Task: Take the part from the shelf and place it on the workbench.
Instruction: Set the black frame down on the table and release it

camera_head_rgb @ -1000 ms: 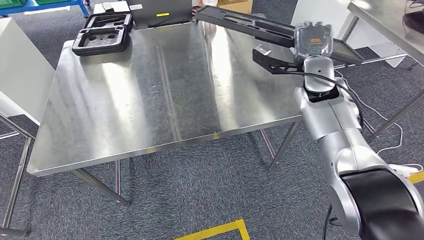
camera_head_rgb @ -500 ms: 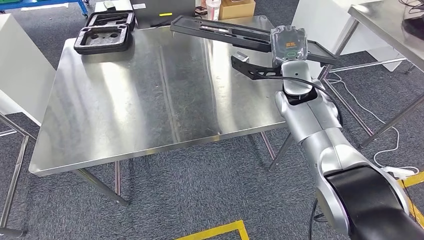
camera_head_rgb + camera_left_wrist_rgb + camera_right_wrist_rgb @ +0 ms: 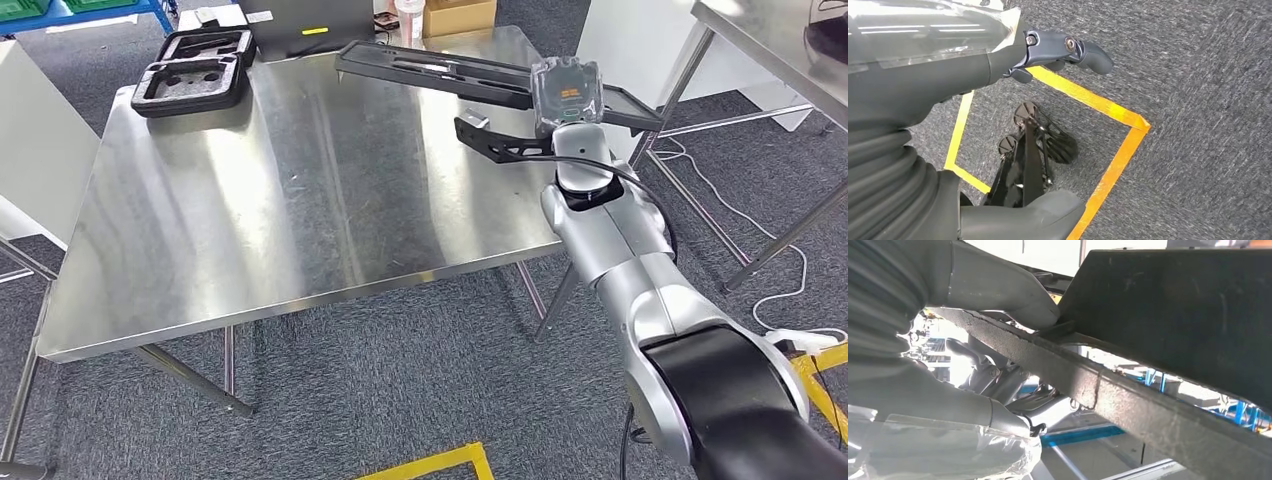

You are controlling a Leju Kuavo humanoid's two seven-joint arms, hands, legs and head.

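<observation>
The part [image 3: 440,70] is a long flat black panel. My right hand [image 3: 568,92], wrapped in clear film, grips it near its right end and holds it above the far right corner of the steel workbench [image 3: 250,200]. The panel's free end reaches left over the bench top. Up close in the right wrist view, the part [image 3: 1173,315] has my right hand [image 3: 998,285] clamped on its edge from both sides. My left hand [image 3: 998,60] hangs over the carpet with fingers apart and nothing in it.
Two black foam trays [image 3: 195,70] sit at the bench's far left corner. A dark box [image 3: 310,20], a cup [image 3: 408,15] and a cardboard box [image 3: 458,15] stand along the far edge. Another steel table [image 3: 770,40] stands to the right, with cables [image 3: 700,170] on the floor.
The view has shifted a little. My right hand has carried the part leftward, so it reaches further over the bench's far right corner.
</observation>
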